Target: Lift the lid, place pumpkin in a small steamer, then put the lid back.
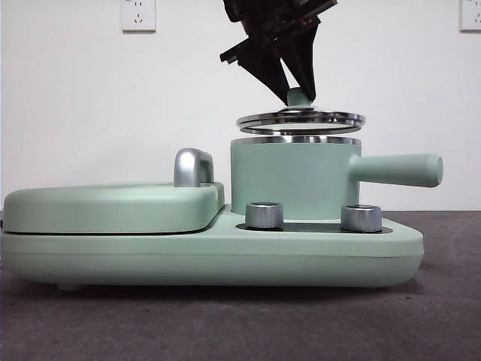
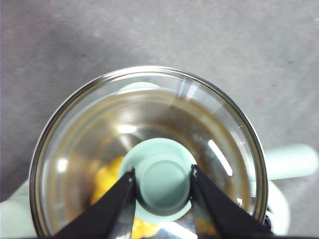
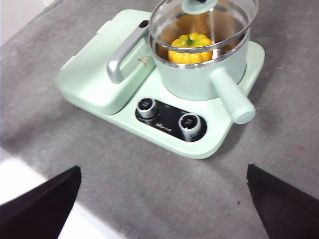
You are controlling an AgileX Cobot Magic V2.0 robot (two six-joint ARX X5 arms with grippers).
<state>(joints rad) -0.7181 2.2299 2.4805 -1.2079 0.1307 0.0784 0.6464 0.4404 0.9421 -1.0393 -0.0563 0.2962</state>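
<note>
Lid (image 1: 301,120) glass, chrome-rimmed, held by mint knob in left gripper (image 2: 163,181) just above small steamer (image 1: 293,180); right gripper (image 3: 164,199) wide open, empty

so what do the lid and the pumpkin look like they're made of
The lid looks like clear glass in a polished chrome rim, since the pumpkin shows through it; its mint knob, held by the left claw, seems matte plastic. The pumpkin looks like glossy moulded plastic, though that's uncertain.
</note>
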